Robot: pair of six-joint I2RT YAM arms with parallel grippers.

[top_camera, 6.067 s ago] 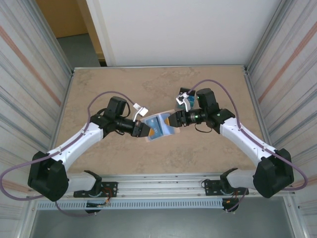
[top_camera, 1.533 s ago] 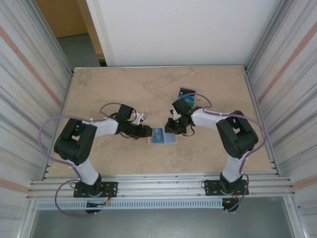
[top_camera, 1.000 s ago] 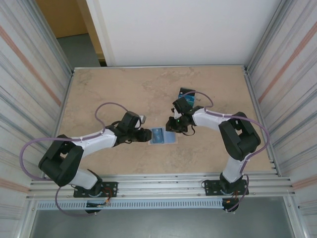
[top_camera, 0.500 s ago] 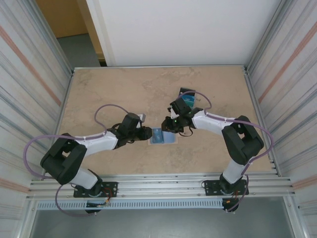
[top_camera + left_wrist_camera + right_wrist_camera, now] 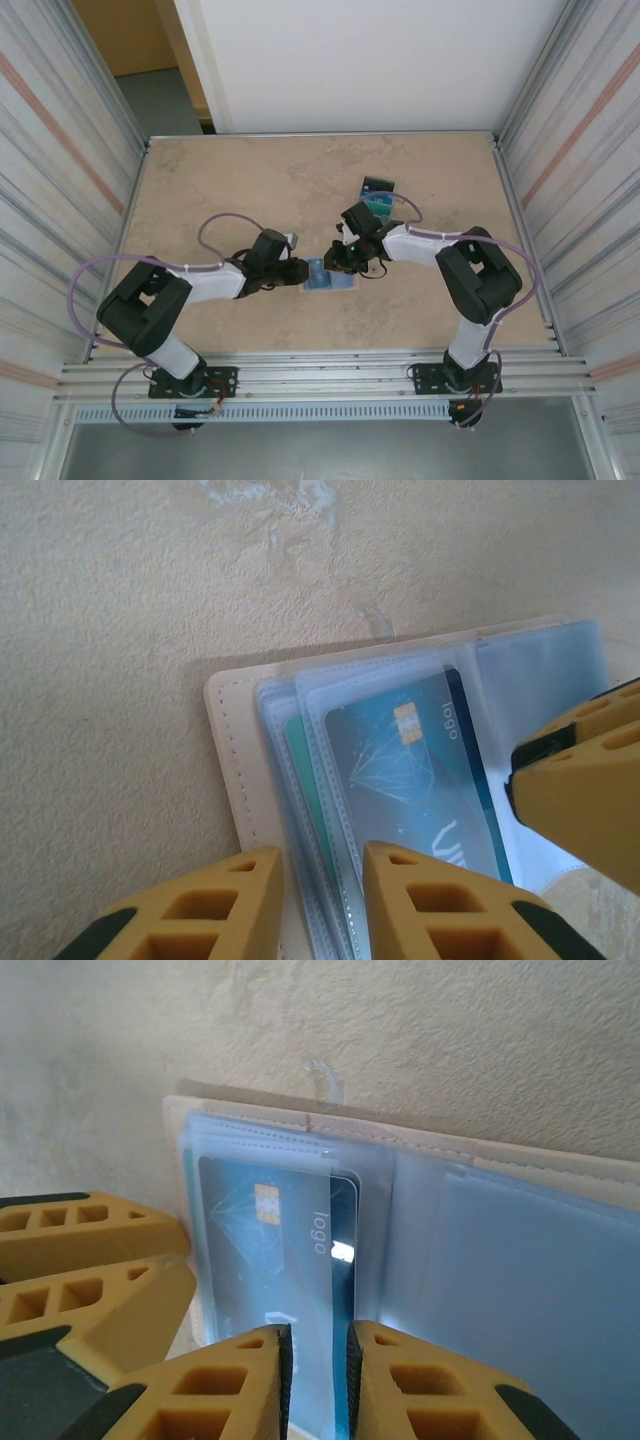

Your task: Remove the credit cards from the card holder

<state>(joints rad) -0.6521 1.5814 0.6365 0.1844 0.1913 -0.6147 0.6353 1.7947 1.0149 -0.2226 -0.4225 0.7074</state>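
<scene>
The card holder point(image 5: 328, 274) is lying open on the tabletop point(image 5: 250, 180). The left claw point(image 5: 322, 860), slightly open, is apparently steadying it; the right claw point(image 5: 320, 1335), almost closed, is probing the blue credit card point(image 5: 270, 1250), grip unclear.

Soft, even light is washing the tabletop point(image 5: 250, 180), arms casting faint shadows; glare is glinting on the card holder point(image 5: 450, 1260), right fingers point(image 5: 200, 1380) blurring close-up.
</scene>
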